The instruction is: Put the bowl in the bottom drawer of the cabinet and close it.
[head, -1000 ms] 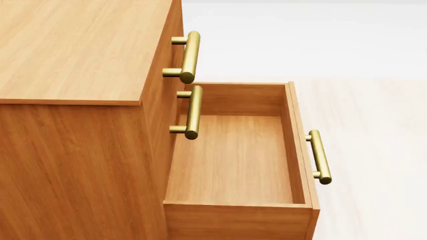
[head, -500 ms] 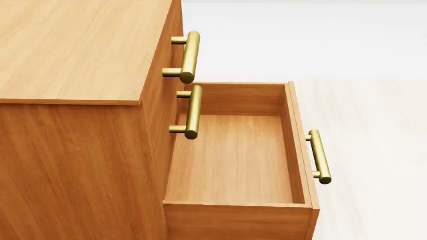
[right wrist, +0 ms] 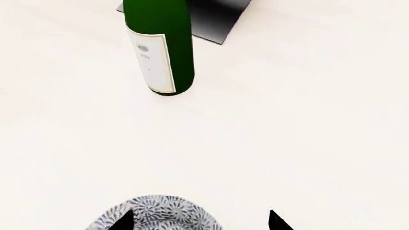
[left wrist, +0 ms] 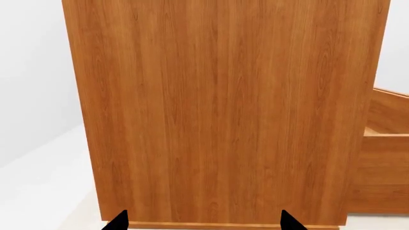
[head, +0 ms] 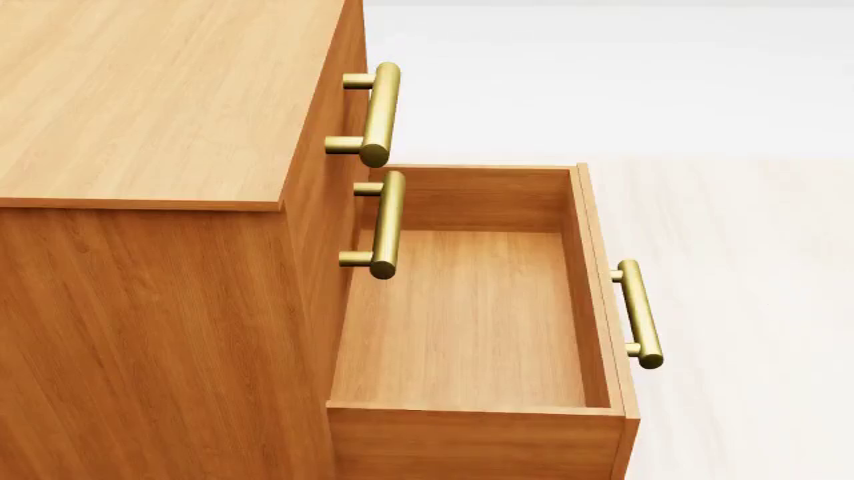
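Bottom drawer (head: 467, 320) pulled fully out of the cabinet (head: 160, 100), floor bare, brass handle (head: 639, 313) at the front edge. Bowl (right wrist: 155, 213) resting on the pale surface just under the right gripper (right wrist: 199, 221), tips spread, one over the bowl's rim, nothing pinched. Green bottle (right wrist: 159, 45) well apart (no obstacle). Left gripper (left wrist: 203, 221) spread too, facing the cabinet's side panel. Best to lower straight, straddle the rim with one finger inside, pinch firmly, lift level.
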